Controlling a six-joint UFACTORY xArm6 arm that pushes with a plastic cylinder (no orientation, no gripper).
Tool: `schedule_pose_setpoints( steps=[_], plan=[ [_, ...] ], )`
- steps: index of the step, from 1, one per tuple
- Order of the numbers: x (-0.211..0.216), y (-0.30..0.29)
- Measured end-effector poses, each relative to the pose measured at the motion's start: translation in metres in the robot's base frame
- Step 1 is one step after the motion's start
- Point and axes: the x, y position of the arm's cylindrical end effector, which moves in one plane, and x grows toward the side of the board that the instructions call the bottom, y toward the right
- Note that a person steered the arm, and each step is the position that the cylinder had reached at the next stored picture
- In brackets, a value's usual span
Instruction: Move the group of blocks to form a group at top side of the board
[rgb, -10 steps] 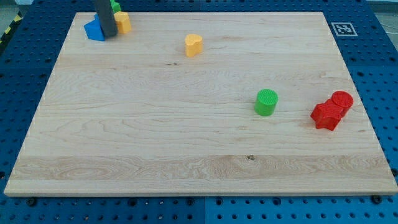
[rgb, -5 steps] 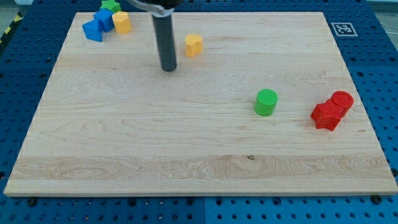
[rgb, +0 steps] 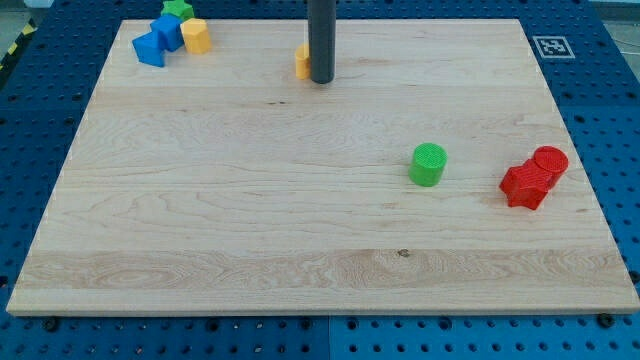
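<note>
My tip stands near the view's top centre, right against the yellow block, which the rod mostly hides. At the view's top left a cluster holds two blue blocks, a green star-like block and a yellow block. A green cylinder stands right of centre. A red cylinder touches a red star-like block at the view's right.
The wooden board lies on a blue pegboard table. A black-and-white marker tag sits beyond the board's top right corner.
My tip has moved from the top-left cluster rightward across the board to the single yellow block, which sits slightly higher and further left than before.
</note>
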Motion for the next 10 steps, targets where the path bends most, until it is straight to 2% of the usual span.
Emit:
schedule_pose_setpoints(
  steps=[2,6,10],
  plan=[
    [-0.032,0.005],
    [-0.057,-0.091],
    [-0.121,-0.152]
  ],
)
